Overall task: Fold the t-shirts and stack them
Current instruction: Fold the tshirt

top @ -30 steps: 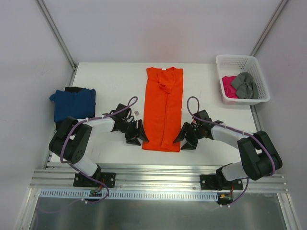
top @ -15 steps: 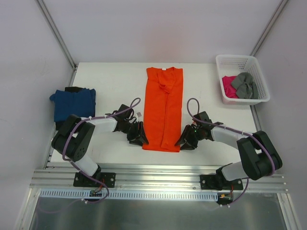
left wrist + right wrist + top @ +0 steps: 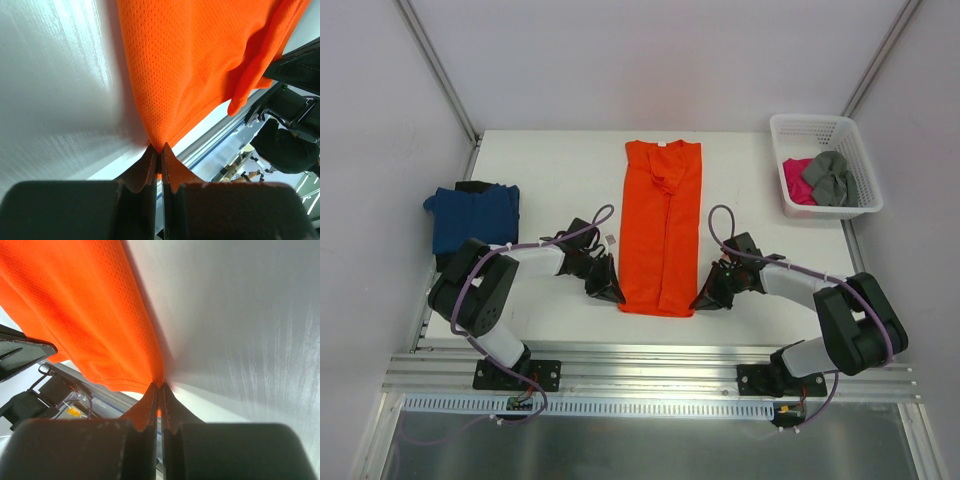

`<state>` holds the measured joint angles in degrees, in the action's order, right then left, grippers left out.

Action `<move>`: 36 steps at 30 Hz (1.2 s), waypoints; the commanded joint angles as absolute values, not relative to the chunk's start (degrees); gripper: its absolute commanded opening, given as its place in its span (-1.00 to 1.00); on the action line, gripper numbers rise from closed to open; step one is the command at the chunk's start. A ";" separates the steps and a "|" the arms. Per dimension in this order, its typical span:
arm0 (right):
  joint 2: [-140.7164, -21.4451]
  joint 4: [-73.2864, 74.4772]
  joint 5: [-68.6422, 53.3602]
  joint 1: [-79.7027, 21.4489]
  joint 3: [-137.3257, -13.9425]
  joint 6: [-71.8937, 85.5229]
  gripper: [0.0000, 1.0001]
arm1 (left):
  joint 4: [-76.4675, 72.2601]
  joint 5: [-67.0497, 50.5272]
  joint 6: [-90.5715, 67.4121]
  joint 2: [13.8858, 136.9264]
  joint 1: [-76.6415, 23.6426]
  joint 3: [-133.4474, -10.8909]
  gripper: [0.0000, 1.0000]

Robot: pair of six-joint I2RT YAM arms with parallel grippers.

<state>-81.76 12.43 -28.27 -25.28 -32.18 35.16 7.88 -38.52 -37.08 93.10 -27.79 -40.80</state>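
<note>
Clamps the near hem corners of the orange t-shirt [image 3: 661, 225]: left gripper [image 3: 612, 295] at 7 o'clock, right gripper [image 3: 702, 302] at 5 o'clock, both pinched tight on cloth. Lies folded lengthwise mid-table [image 3: 550, 170]; dark blue t-shirt [image 3: 470, 215] at 9 o'clock, basket [image 3: 825, 128] at 2 o'clock.

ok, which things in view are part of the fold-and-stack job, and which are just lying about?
Job: orange t-shirt, near corners pinched by left gripper and right gripper; dark blue t-shirt over a black one at left; pink shirt and grey shirt in the white basket.
Just there: white basket, table.
</note>
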 commanded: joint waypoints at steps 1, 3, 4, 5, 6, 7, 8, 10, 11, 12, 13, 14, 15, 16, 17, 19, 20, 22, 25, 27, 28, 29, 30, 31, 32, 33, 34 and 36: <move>-79.63 15.19 -27.60 -24.26 -35.33 32.35 -0.99 | 8.35 -39.20 -35.69 90.88 -28.21 -42.19 -1.00; -78.40 16.26 -27.60 -23.21 -36.29 30.77 -0.99 | 8.61 -39.37 -35.07 90.44 -28.21 -43.06 -1.00; -78.05 17.30 -27.51 -22.94 -37.43 30.24 -0.99 | 8.96 -39.46 -34.29 89.92 -28.21 -43.41 -1.00; -77.52 17.75 -27.42 -22.42 -38.05 29.63 -0.99 | 9.23 -39.55 -33.93 89.83 -28.21 -44.11 -1.00; -77.17 18.19 -27.33 -22.24 -38.75 28.92 -0.99 | 9.40 -39.55 -33.49 89.48 -28.21 -44.47 -1.00; -77.08 18.80 -27.33 -22.06 -39.89 27.78 -0.99 | 9.67 -39.46 -32.79 88.95 -28.21 -44.73 -1.00; -76.91 19.07 -27.33 -21.71 -40.34 27.43 -0.99 | 10.10 -39.46 -32.44 88.60 -28.21 -45.00 -1.00; -76.47 19.77 -27.25 -21.53 -41.31 26.37 -0.99 | 10.63 -39.81 -31.21 87.46 -28.21 -45.61 -1.00; -76.29 20.04 -27.16 -21.45 -42.09 26.11 -0.99 | 11.16 -39.64 -30.94 87.02 -28.21 -45.79 -1.00; -76.12 20.39 -27.16 -21.36 -42.45 25.84 -0.99 | 11.68 -39.64 -30.15 86.58 -28.21 -46.14 -1.00; -75.42 20.48 -27.16 -21.36 -42.63 25.23 -0.99 | 11.86 -39.29 -29.89 85.35 -28.21 -46.32 -1.00; -75.06 20.57 -27.16 -21.36 -42.80 24.96 -0.99 | 12.21 -39.11 -29.71 84.82 -28.21 -46.41 -1.00; -74.62 20.74 -27.07 -21.27 -43.15 24.79 -0.99 | 12.91 -39.02 -29.10 84.21 -28.13 -46.84 -1.00; -73.92 21.00 -26.90 -21.10 -43.24 24.61 -0.99 | 13.09 -38.85 -28.74 83.33 -28.13 -47.19 -1.00; -73.57 21.18 -26.72 -20.75 -43.33 24.09 -0.99 | 13.44 -38.59 -28.48 82.89 -27.86 -47.55 -1.00; -72.69 21.80 -26.37 -20.22 -43.59 23.82 -0.99 | 13.80 -38.41 -27.95 82.27 -27.08 -48.86 -1.00; -72.51 22.06 -26.28 -19.61 -43.77 23.56 -0.99 | 13.97 -38.32 -27.69 82.27 -26.72 -49.39 -1.00; -72.25 22.85 -26.02 -18.81 -44.73 22.85 -0.99 | 14.76 -38.32 -27.16 82.53 -26.02 -51.23 -1.00; -72.51 23.55 -26.02 -17.93 -47.01 21.97 -0.99 | 15.29 -38.15 -26.28 83.40 -25.49 -53.43 -1.00; -72.95 23.47 -26.10 -17.14 -48.42 21.62 -0.99 | 15.21 -37.88 -26.11 83.76 -25.40 -54.75 -1.00; -73.21 23.38 -26.19 -17.05 -49.73 21.62 -0.99 | 15.29 -37.88 -26.02 84.19 -25.40 -55.28 -1.00; -73.39 23.03 -26.28 -16.53 -50.53 21.62 -0.99 | 15.29 -37.71 -25.84 84.37 -25.40 -56.24 -1.00; -74.00 22.51 -26.37 -16.26 -51.15 21.71 -0.99 | 15.29 -37.62 -25.40 84.64 -25.40 -56.68 -1.00; -74.44 21.98 -26.45 -16.00 -51.76 21.97 -0.99 | 15.29 -37.10 -25.14 85.16 -25.31 -57.30 -1.00; -74.79 21.62 -26.46 -15.39 -52.81 21.97 -0.99 | 15.29 -36.83 -24.96 85.51 -25.14 -58.44 -1.00; -75.75 20.84 -26.54 -15.12 -53.34 22.15 -0.99 | 15.29 -36.91 -24.87 85.95 -24.70 -59.06 -1.00; -76.20 20.40 -26.54 -14.77 -53.87 22.32 -0.99 | 15.29 -36.74 -24.79 87.00 -24.52 -59.58 -1.00; -77.34 19.08 -26.81 -13.98 -55.10 22.67 -0.99 | 15.38 -36.39 -24.35 88.15 -23.91 -61.78 -1.00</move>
